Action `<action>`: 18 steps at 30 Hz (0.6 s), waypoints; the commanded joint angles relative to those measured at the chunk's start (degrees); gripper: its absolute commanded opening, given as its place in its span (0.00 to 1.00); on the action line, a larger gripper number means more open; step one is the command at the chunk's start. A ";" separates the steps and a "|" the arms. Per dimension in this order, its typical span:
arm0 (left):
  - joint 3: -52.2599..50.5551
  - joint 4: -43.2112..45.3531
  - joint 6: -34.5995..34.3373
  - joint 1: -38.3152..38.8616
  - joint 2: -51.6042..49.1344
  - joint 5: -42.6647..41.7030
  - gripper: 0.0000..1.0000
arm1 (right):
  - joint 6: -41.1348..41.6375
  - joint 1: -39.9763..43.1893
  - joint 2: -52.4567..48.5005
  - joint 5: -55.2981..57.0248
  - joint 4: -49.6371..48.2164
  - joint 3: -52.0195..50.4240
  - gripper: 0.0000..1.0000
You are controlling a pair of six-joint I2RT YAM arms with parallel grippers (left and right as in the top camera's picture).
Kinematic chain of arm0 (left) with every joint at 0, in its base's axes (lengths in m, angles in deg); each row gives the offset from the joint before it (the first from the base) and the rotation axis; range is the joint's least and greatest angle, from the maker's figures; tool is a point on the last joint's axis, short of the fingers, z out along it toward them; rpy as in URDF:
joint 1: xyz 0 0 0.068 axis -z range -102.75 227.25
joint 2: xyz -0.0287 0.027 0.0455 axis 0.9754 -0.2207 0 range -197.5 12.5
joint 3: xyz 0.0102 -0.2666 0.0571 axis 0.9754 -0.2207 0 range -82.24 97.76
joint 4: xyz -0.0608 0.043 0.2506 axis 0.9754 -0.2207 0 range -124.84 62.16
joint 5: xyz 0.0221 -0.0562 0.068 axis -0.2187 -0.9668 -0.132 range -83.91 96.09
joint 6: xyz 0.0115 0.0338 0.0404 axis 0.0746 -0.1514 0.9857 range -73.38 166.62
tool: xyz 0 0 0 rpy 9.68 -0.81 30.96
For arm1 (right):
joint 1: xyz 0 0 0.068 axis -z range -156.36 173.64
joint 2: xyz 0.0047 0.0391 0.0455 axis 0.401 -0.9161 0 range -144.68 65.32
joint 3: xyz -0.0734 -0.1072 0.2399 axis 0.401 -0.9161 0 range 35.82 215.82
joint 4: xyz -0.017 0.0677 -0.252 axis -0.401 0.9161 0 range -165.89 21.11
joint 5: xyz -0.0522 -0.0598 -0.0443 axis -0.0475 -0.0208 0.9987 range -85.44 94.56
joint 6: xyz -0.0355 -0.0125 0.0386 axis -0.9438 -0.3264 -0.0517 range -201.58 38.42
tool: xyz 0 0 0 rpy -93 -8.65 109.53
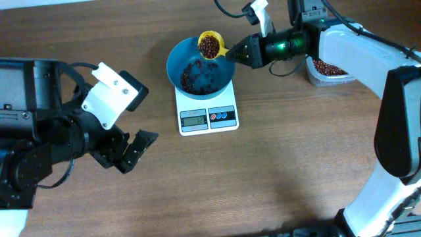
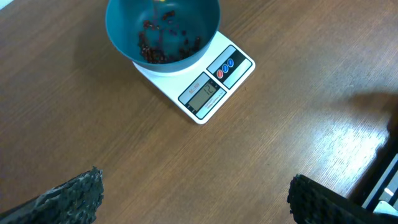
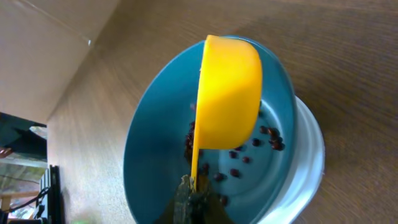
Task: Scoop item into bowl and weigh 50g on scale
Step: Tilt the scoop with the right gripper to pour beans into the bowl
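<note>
The teal bowl [image 1: 171, 64] stands on the white scale [image 1: 208, 117] with a loose layer of dark red-brown beans [image 1: 197, 79] in its bottom. My right gripper [image 1: 231, 51] is shut on the handle of a yellow scoop [image 1: 222, 47], which hangs over the bowl's far rim and is heaped with beans. In the right wrist view the scoop [image 3: 227, 93] shows its underside above the bowl [image 3: 155, 143], held by the gripper [image 3: 196, 202]. My left gripper [image 1: 135, 150] is open and empty, low at the left; its fingers [image 2: 74, 199] frame bare table, with the bowl [image 2: 124, 31] and scale [image 2: 214, 84] ahead.
A clear plastic tub [image 1: 329, 69] holding more beans sits at the back right, behind the right arm. The left arm's black body fills the table's left edge. Bare wooden table lies in front of the scale.
</note>
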 commanded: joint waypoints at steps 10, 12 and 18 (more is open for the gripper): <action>0.00 0.07 1.09 -0.35 0.07 -0.98 0.99 | -3.19 0.00 3.10 3.17 3.91 0.24 0.04; 0.00 0.07 1.09 -0.35 0.07 -0.98 0.99 | -3.15 0.00 3.08 1.66 3.87 0.33 0.04; 0.00 0.07 1.09 -0.35 0.07 -0.96 0.99 | -4.22 0.00 4.61 5.95 2.91 0.66 0.04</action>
